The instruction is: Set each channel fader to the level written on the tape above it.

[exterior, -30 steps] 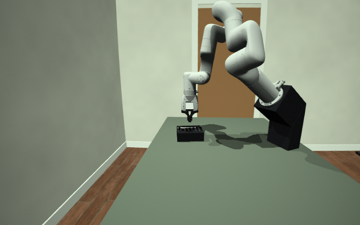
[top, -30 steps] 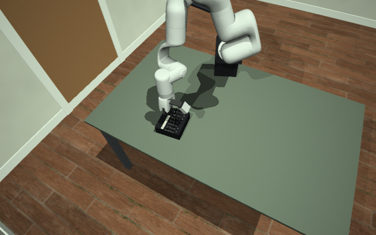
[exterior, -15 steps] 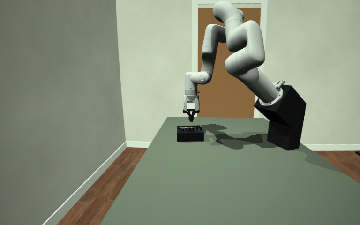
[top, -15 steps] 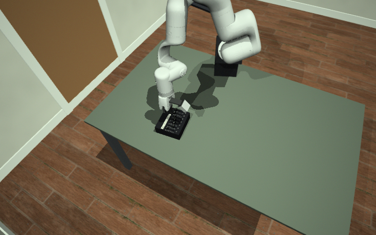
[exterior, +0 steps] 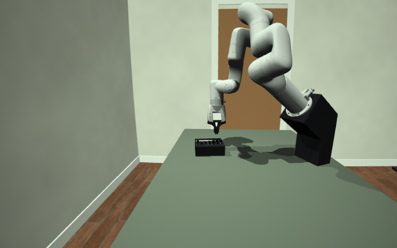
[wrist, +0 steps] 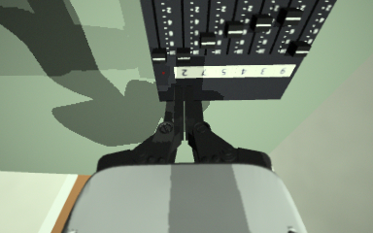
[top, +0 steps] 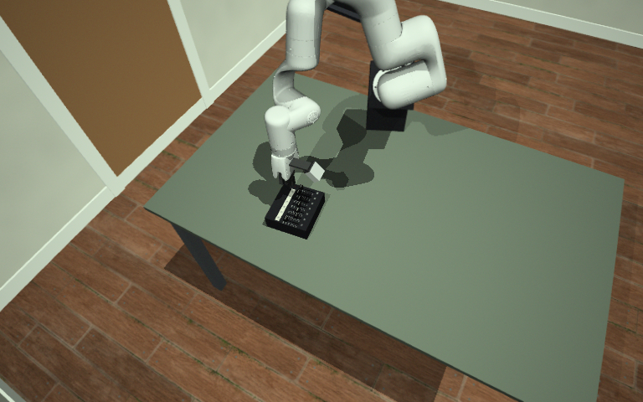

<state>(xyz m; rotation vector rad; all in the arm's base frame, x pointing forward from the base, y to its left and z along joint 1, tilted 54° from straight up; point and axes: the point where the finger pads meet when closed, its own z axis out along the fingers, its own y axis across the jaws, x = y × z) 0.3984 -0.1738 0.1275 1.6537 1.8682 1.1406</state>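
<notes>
The black lighting desk (top: 295,211) stands on its feet near the table's left edge; it also shows in the exterior view (exterior: 209,146). In the wrist view its white tape strip (wrist: 233,72) carries the written levels, and several fader caps sit at different heights, such as one (wrist: 184,52) right by my fingers and another (wrist: 290,15) far up its slot. The leftmost cap (wrist: 158,54) sits above a small red mark. My gripper (wrist: 184,98) (exterior: 216,131) is shut and empty. It hangs a little above the tape end of the desk, touching no fader.
The arm's black base pedestal (top: 387,106) stands at the table's far edge, also visible in the exterior view (exterior: 312,132). The table's left edge and a leg (top: 200,254) are close to the desk. A wall runs along that side.
</notes>
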